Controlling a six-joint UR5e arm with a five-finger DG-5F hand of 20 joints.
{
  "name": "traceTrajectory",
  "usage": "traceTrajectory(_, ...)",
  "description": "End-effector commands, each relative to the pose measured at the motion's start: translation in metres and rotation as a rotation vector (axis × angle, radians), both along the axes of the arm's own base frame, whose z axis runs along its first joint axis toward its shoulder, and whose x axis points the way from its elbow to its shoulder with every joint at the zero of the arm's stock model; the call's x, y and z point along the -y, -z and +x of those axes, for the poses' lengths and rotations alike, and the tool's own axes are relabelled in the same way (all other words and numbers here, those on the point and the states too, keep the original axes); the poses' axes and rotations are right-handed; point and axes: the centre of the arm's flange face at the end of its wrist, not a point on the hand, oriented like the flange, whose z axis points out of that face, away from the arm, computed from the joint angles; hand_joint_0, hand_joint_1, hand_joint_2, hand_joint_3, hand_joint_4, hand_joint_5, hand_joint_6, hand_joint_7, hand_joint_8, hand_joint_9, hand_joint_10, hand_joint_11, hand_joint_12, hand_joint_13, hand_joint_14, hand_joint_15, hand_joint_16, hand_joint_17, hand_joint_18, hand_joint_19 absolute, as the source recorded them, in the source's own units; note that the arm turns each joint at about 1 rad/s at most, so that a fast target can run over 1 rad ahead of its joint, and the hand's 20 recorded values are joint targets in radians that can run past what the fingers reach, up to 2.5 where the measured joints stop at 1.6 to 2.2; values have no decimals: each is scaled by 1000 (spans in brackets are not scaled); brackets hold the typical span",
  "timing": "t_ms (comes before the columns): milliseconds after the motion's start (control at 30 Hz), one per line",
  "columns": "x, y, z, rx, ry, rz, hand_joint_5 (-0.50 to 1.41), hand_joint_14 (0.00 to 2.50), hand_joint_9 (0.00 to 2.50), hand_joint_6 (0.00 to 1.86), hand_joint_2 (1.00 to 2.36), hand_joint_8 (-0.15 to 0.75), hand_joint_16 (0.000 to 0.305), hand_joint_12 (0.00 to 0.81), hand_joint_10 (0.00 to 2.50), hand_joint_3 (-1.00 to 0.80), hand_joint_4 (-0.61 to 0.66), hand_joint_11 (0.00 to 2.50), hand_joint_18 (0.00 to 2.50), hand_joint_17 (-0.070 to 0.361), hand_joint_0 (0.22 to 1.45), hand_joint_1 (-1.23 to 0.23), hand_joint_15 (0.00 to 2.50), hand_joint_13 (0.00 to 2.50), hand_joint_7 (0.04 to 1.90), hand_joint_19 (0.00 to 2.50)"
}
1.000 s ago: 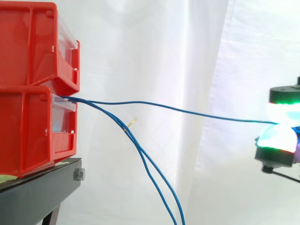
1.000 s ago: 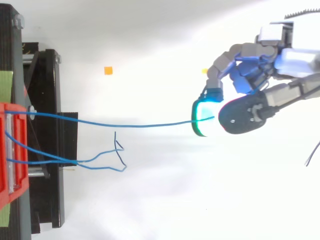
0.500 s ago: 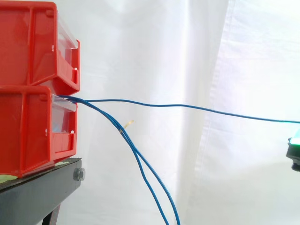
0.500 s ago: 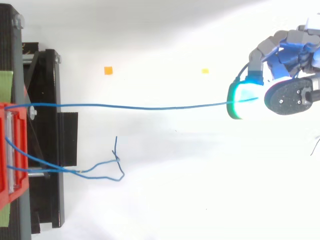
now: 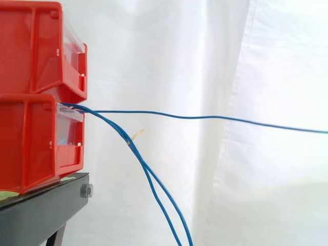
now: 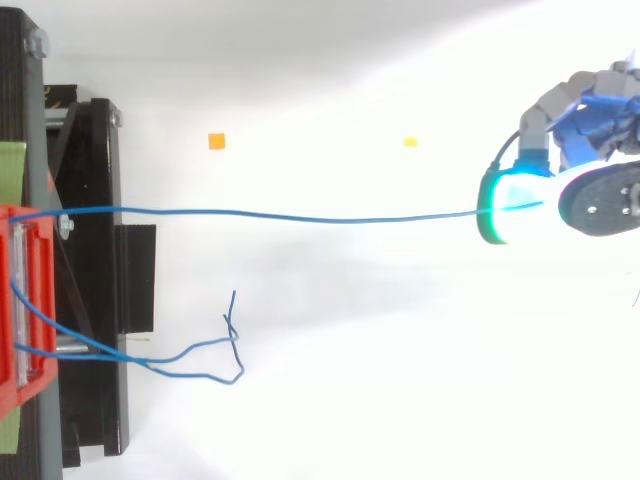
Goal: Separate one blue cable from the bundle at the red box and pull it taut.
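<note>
- Hand [image 6: 600,200] status?
- Pinching blue cable [image 6: 300,215] between glowing pads [image 6: 497,200]; moved further right since last frame.
- Cable?
- Straighter now, from lower red box [image 5: 31,143]; other two cables [image 5: 134,150] hang slack.

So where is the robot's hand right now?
In the top view the hand is at the far right edge, pinching the end of the blue cable that stretches across from the red box on the left.
</note>
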Motion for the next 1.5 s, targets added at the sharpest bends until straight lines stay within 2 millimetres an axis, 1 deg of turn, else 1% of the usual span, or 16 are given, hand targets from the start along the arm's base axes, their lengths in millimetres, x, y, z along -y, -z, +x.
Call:
traceTrajectory(0, 2, -17, -12, 101, 61, -48, -153, 2500, 569, 960, 1008, 252, 47, 344, 2500, -72, -138, 1047, 925, 107, 677, -756, 1102, 753, 961, 1390)
traceTrajectory(33, 2, -18, -12, 98, 66, -52, -153, 2500, 569, 960, 1008, 253, 47, 342, 2500, -71, -137, 1046, 925, 107, 677, -755, 1093, 753, 965, 1392)
traceTrajectory(133, -1, -13, -15, 60, 60, -55, -153, 2500, 569, 960, 1008, 253, 47, 334, 2500, -71, -136, 1046, 922, 105, 676, -755, 1073, 752, 961, 1394)
traceTrajectory(433, -8, -13, -15, 45, 47, -103, -153, 2500, 570, 959, 1008, 259, 47, 340, 2500, -66, -137, 1047, 923, 105, 675, -754, 1095, 753, 968, 1391)
traceTrajectory(533, -7, -14, -14, 40, 50, -144, -153, 2500, 569, 959, 1008, 258, 47, 337, 2500, -70, -137, 1045, 925, 107, 676, -755, 1061, 753, 969, 1386)
traceTrajectory(567, -7, -13, -14, 34, 51, -172, -153, 2500, 569, 959, 1008, 256, 47, 339, 2500, -70, -135, 1038, 925, 105, 676, -754, 1093, 752, 967, 1386)
traceTrajectory(600, -7, -14, -14, 33, 52, -181, -153, 2500, 567, 959, 1008, 258, 47, 342, 2500, -70, -133, 1066, 925, 106, 676, -754, 1093, 752, 973, 1388)
traceTrajectory(667, -7, -14, -15, 22, 51, -216, -153, 2500, 566, 959, 1008, 258, 47, 341, 2500, -70, -134, 1036, 925, 107, 675, -753, 1085, 752, 972, 1387)
traceTrajectory(800, -7, -14, -14, 18, 47, -245, -153, 2500, 565, 959, 1008, 258, 47, 339, 2500, -70, -134, 1067, 921, 106, 675, -753, 1093, 750, 973, 1385)
traceTrajectory(1000, -7, -14, -15, 12, 45, -251, -153, 2500, 566, 958, 1008, 258, 47, 339, 2500, -71, -134, 1061, 917, 106, 675, -752, 1113, 747, 974, 1386)
traceTrajectory(1100, -7, -14, -15, 12, 45, -251, -153, 2500, 566, 959, 1008, 258, 47, 345, 2500, -71, -129, 1066, 912, 105, 675, -752, 1070, 749, 970, 1408)
traceTrajectory(1133, -6, -14, -15, 12, 47, -251, -154, 2500, 566, 958, 1008, 256, 47, 344, 2500, -71, -131, 1067, 915, 105, 675, -752, 1102, 746, 980, 1394)
traceTrajectory(1300, -7, -14, -15, 12, 45, -251, -154, 2500, 566, 957, 1008, 257, 47, 335, 2500, -69, -131, 1065, 915, 105, 674, -752, 1075, 741, 982, 1403)
traceTrajectory(1367, -6, -14, -15, 12, 47, -251, -154, 2500, 566, 957, 1009, 258, 47, 337, 2500, -70, -131, 1069, 915, 105, 674, -751, 1102, 740, 983, 1407)
traceTrajectory(1433, -7, -14, -14, 13, 46, -251, -154, 2500, 565, 957, 1008, 256, 47, 343, 2500, -70, -132, 1064, 917, 105, 674, -751, 1096, 742, 984, 1396)
traceTrajectory(1467, -7, -14, -14, 13, 46, -251, -154, 2500, 565, 957, 1008, 256, 47, 334, 2500, -70, -132, 1069, 917, 106, 674, -751, 1068, 741, 985, 1389)
